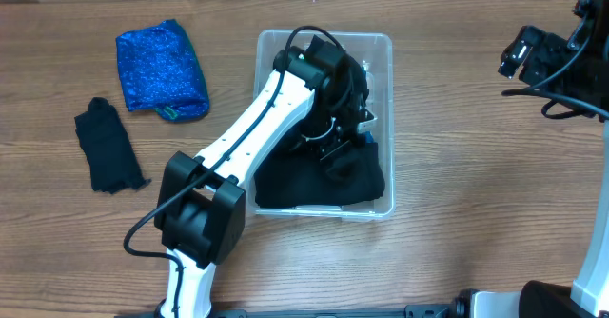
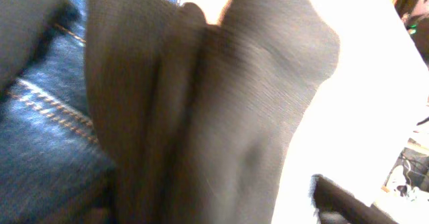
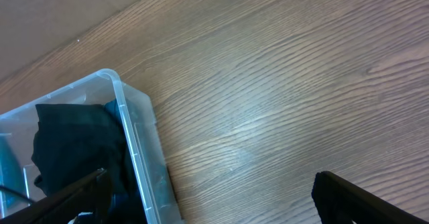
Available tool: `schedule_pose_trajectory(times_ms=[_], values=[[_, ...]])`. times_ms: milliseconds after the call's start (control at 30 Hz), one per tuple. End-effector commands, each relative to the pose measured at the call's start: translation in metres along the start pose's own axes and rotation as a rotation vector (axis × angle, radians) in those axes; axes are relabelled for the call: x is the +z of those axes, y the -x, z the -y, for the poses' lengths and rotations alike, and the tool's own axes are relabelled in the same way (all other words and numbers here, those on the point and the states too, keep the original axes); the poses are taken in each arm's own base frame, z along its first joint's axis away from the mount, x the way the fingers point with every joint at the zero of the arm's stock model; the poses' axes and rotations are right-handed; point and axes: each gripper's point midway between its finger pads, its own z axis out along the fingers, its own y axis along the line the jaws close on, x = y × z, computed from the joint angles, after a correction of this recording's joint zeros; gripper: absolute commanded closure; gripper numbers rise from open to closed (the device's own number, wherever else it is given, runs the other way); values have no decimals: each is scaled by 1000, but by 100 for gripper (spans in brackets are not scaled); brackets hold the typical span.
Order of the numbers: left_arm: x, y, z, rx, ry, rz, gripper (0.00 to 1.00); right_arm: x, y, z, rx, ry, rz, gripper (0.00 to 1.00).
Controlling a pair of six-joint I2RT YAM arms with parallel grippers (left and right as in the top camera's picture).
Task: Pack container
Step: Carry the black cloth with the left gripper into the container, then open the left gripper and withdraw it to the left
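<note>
- Overhead: the container (image 1: 389, 99) sits mid-desk (image 1: 457, 213), its long axis running away from the robot. The left hand (image 1: 338, 151) reaches down inside it, over a dark garment (image 1: 324, 185) that covers the near half of the floor. From here I cannot tell how far this hand is open. A blue sparkly cloth (image 1: 162, 69) and a black cloth (image 1: 109, 147) lie on the desk to the container's left, on the left arm's side. The right hand (image 1: 521, 53) hangs well off to the right.
- Left wrist: dark fabric fills the view at close range, with denim (image 2: 40, 150) beside it on the left. The picture is blurred. Whether the hand grips the fabric or has let go cannot be told.
- Right wrist: the right hand is spread wide with nothing between its fingers, over bare wood. The container's corner shows at lower left, dark clothing inside.
- Judgement: the two loose cloths are probably next, and the left arm is much the nearer to them.
</note>
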Motion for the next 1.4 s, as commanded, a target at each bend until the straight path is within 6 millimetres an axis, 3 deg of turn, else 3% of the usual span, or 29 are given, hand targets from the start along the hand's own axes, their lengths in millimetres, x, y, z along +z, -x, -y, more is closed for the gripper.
schedule_pose_trajectory(times_ms=[0,133,200,333,367,467,633,800,1000,1133,1367], values=[[-42,23,-1,70,103,71,0,2,1,1,-2,-4,0,0],[-88,32,-1,31,241,122,0,2,1,1,-2,-4,0,0],[-114,26,-4,-94,337,136,0,2,1,1,-2,-4,0,0],[-124,18,0,-328,343,162,0,2,1,1,-2,-4,0,0],[-121,15,-2,-358,345,151,0,2,1,1,-2,-4,0,0],[-110,4,-12,-439,378,103,14,2,0,1,-1,-5,-4,0],[-72,-24,-15,-527,388,-58,25,2,0,1,-2,-6,-4,0],[-54,-62,-5,-569,505,-188,24,2,0,2,-2,-9,-3,0],[-52,-85,5,-584,530,-219,22,2,0,2,-1,-8,-3,0],[-35,-87,-13,-609,527,-206,24,2,0,2,-1,-8,-4,0],[13,-83,-43,-590,466,-148,28,2,-1,2,-1,-9,-7,0]])
